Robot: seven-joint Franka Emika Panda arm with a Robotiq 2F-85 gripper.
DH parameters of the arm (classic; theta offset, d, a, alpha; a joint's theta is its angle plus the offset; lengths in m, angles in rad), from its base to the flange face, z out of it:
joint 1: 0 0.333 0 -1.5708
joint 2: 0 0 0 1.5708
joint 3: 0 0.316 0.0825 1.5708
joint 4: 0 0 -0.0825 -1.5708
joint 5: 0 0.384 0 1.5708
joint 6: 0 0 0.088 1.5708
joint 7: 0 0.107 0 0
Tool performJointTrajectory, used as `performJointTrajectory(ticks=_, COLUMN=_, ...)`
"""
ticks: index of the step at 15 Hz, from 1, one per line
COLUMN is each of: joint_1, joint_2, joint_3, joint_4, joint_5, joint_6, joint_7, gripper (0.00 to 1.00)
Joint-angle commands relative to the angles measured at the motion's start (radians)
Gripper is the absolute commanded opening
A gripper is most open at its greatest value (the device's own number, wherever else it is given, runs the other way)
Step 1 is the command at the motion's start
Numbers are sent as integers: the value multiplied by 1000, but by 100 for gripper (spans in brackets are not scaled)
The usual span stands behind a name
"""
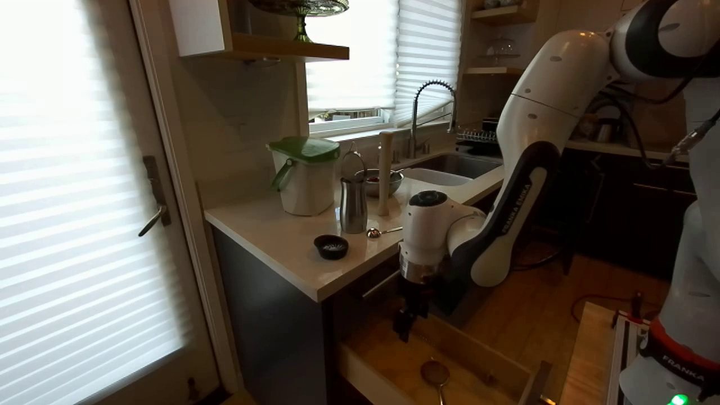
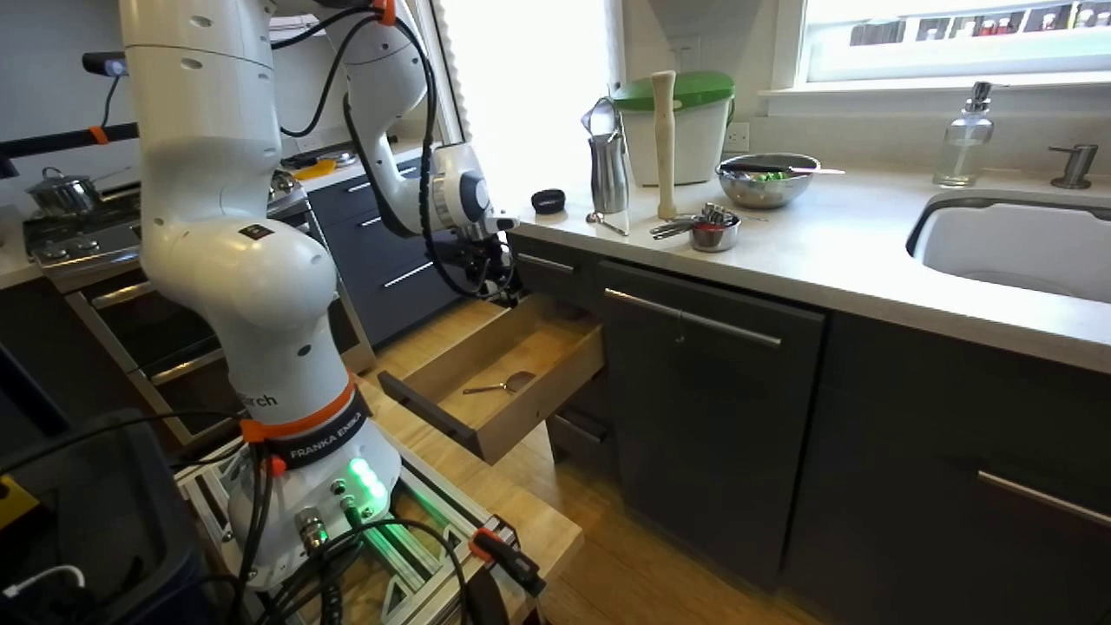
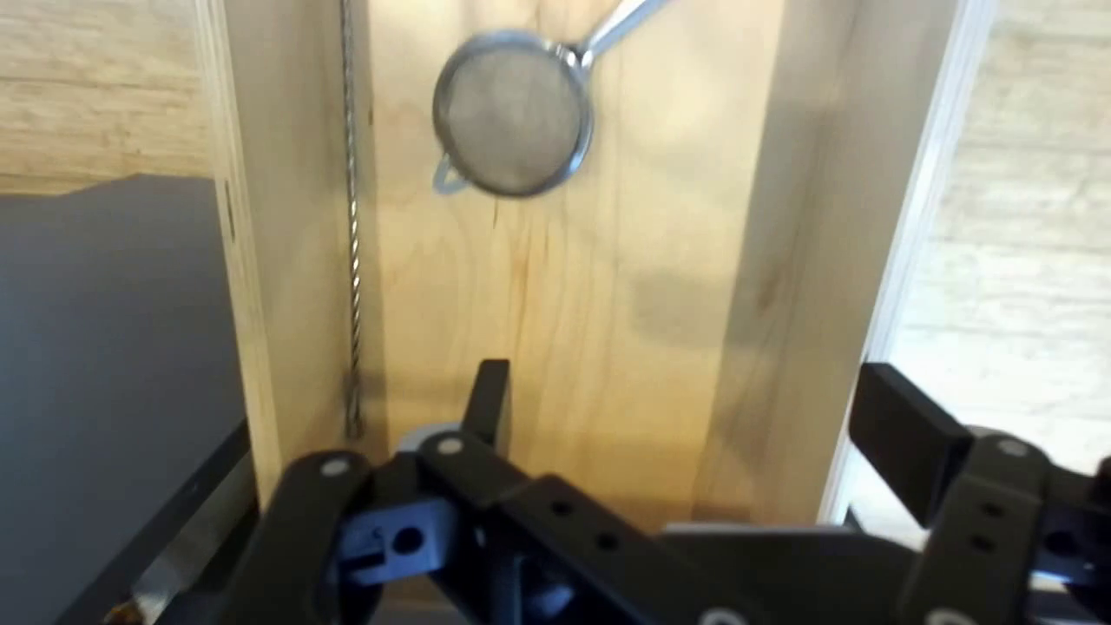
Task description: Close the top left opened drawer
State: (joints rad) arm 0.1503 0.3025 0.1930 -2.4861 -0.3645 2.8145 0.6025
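One drawer stands open, a light wood box (image 1: 371, 368) with a dark grey front panel (image 2: 425, 412). A round mesh strainer (image 3: 512, 113) lies on its floor. Directly above it, under the countertop, is a closed dark drawer front with a bar handle (image 2: 545, 263). No open drawer with small dark brown items shows. My gripper (image 1: 406, 329) points down over the rear part of the open drawer. In the wrist view my gripper (image 3: 681, 382) is open with nothing between its fingers. One finger is over the drawer floor, the other over a side wall's edge. I cannot tell whether it touches.
The white countertop (image 1: 270, 236) overhangs beside the arm. A black bowl (image 1: 331, 247), steel shaker (image 1: 353, 208) and wooden muddler (image 2: 664, 148) stand on it. A dishwasher handle (image 2: 692, 317) sticks out beside the drawer. The robot's wooden base table (image 2: 538, 521) is near the drawer front.
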Motion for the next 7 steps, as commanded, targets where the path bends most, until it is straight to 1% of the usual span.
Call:
performJointTrajectory(ticks=1, joint_1=16, joint_2=-105, joint_3=52, joint_4=-79, joint_5=230, joint_6=-139, joint_7=-225, gripper=100)
performJointTrajectory(ticks=2, joint_1=26, joint_2=-132, joint_3=55, joint_4=-87, joint_5=266, joint_6=-192, joint_7=-257, gripper=100)
performJointTrajectory(ticks=4, joint_1=48, joint_2=-175, joint_3=38, joint_4=-95, joint_5=293, joint_6=-263, joint_7=-266, gripper=100)
performJointTrajectory(ticks=5, joint_1=45, joint_2=-194, joint_3=38, joint_4=-98, joint_5=316, joint_6=-281, joint_7=-283, gripper=100)
performJointTrajectory(ticks=6, joint_1=62, joint_2=-128, joint_3=22, joint_4=-61, joint_5=277, joint_6=-239, joint_7=-250, gripper=100)
performJointTrajectory(ticks=7, joint_1=60, joint_2=-149, joint_3=24, joint_4=-65, joint_5=287, joint_6=-259, joint_7=-258, gripper=100)
